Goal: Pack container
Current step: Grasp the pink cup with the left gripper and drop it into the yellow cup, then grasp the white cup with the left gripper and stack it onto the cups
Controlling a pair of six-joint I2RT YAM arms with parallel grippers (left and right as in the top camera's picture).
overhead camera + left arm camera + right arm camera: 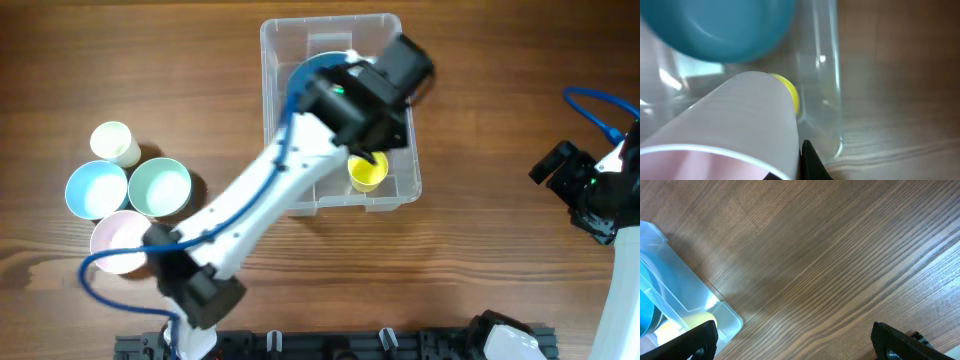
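Container: the clear, rectangular plastic container (276, 120) with rounded corners stands upright on the brown wooden surface (500, 70). The left arm reaches in over it.

Inside the container: a round blue bowl (720, 27) lies toward its far end. A small yellow plastic cup (366, 173) stands in its near right corner, close against the clear wall.

Left pincer: the left pincer (368, 152) hangs over the near right part of the container, just above the yellow cup. In the left wrist view it is closed on a pale pink plastic cup (735, 130). One black finger (812, 162) lies against the cup's outer wall, and the other finger is hidden. The cup is tilted, its open rim toward the camera, its base near the yellow cup.

Right pincer: the right pincer (794, 332) is well to the right of the container, above bare surface. Its two black fingers are spread wide with nothing between them.

Left of the container: four more cups are grouped on the surface, well apart from the container.
- a cream cup (115, 143)
- a light blue cup (97, 188)
- a mint green cup (160, 187)
- a second pink cup (118, 238), partly under the left arm
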